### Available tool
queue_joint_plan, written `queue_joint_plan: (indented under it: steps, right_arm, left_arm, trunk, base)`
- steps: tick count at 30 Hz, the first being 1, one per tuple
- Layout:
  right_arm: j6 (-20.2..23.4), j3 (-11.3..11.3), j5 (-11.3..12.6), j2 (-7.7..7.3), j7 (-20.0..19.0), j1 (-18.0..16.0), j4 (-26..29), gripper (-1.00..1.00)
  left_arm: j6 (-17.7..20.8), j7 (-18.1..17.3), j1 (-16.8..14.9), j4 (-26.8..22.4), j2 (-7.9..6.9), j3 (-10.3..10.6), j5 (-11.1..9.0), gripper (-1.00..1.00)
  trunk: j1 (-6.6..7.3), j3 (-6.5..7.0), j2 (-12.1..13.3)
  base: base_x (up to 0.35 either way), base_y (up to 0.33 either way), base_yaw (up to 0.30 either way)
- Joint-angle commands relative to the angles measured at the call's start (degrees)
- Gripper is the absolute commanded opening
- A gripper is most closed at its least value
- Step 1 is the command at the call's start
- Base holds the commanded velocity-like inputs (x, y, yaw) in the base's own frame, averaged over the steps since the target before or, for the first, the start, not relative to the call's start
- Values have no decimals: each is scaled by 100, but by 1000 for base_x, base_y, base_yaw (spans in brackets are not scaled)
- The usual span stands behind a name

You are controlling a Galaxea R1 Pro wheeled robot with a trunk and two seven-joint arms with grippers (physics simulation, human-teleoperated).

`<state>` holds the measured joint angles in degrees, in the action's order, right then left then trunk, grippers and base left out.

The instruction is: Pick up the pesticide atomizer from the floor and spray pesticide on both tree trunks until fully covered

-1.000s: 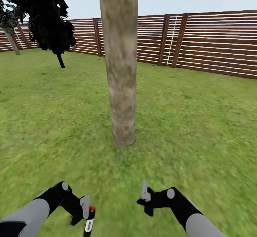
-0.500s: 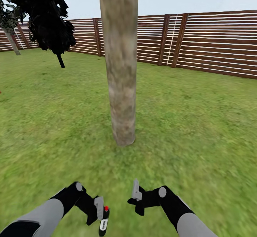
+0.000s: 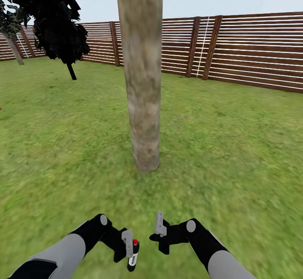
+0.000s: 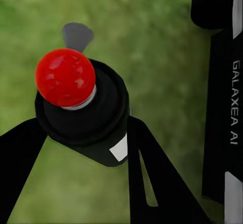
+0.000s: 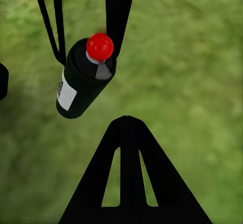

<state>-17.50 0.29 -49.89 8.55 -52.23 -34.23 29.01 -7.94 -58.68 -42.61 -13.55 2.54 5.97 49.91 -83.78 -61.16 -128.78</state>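
**Spray bottle in my left gripper, trunk straight ahead**

From the head camera I see the tree trunk rising from the lawn directly in front of me, thick, mottled grey-beige and bare, leaning slightly. My two arms reach in from the bottom edge of the picture, well short of its base.

My left gripper is clamped on the spray bottle. The bottle is dark, with a red cap on top and a small white label on its side, and it hangs over the grass just beside my other arm. In the left wrist camera the bottle sits between the two black fingers, red cap toward the lens and the grey nozzle tip showing behind it. The right wrist camera looks across at the same bottle, tilted, held between the left fingers above the grass.

My right gripper holds nothing. I see one grey fingertip pointing upward, but I cannot tell how far its fingers stand apart.

Behind the trunk, a brown slatted fence runs along the far edge of the lawn. A dark, leafy tree stands near the far left corner of the lawn.
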Motion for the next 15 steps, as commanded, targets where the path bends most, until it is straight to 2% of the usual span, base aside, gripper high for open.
queue_joint_plan:
  steps: [1, 5, 9, 15]
  right_arm:
    - [-22, -2, -38, -1, -7, 0, 8, -100]
    - [-22, -2, -41, -2, -7, -1, 8, -100]
    - [-22, -2, -42, -3, -7, -1, 15, -100]
    - [-21, -2, -38, -3, -7, 2, 17, -100]
  left_arm:
    - [-59, -4, -3, -11, 19, -3, 48, -100]
    - [-54, 5, -10, -29, 84, -15, 14, -100]
    - [-43, 113, 28, -276, 169, -49, -11, -100]
    - [-41, 139, 34, -299, 251, -52, -16, -100]
  trunk:
    - [1, -5, -2]
    - [1, -5, -2]
    - [1, -5, -2]
    - [1, -5, -2]
  base:
    - [0, 0, 0]
    - [0, 0, 0]
    - [0, 0, 0]
    - [0, 0, 0]
